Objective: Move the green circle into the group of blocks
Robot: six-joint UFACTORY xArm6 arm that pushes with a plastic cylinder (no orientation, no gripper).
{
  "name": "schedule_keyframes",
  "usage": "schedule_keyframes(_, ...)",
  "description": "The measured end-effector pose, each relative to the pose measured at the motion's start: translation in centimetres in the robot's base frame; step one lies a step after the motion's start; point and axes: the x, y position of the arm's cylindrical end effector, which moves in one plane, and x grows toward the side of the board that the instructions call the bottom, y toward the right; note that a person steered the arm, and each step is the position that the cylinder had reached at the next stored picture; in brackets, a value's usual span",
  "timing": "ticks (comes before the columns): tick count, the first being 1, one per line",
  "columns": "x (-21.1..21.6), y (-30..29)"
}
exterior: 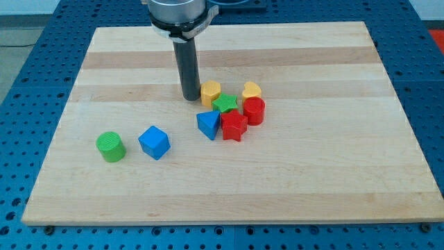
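Tip [189,98]: our bare rod, nothing grasped, beside yellow block [210,92]. Green circle [110,146]: light, rigid, likely slides easily; push its left flank.

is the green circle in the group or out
Out. The green circle sits alone at the view's left, beyond the blue cube; my tip is by the group.

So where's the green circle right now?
The green circle sits alone at the board's lower left, just left of the blue cube, far from my tip.
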Motion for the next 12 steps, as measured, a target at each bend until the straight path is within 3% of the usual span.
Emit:
schedule_keyframes(5, -0.5, 1.5)
schedule_keyframes(11, 11.2, -18.0)
schedule_keyframes(12, 14.5, -17.3)
